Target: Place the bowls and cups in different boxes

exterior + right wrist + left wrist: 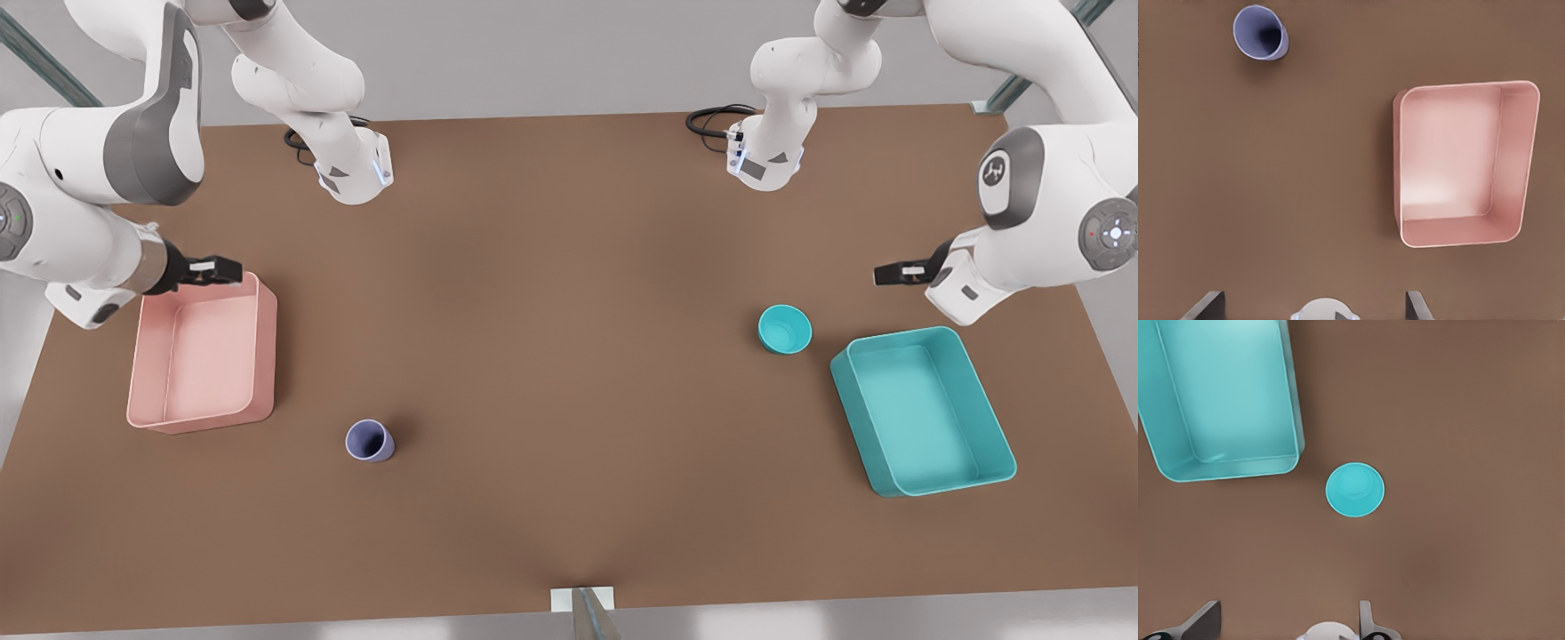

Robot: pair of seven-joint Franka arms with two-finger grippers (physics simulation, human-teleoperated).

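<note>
Two grippers hang spread wide: the left gripper (889,274) near the teal bowl (784,329) and teal box (925,410), the right gripper (222,270) over the pink box (204,356). Nearer the worktop's (569,356) front edge stands the lavender cup (369,441).

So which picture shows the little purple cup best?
The right wrist view: the purple cup looks big there, and you see down inside it. In the front view it is smaller, standing near the pink box.
</note>
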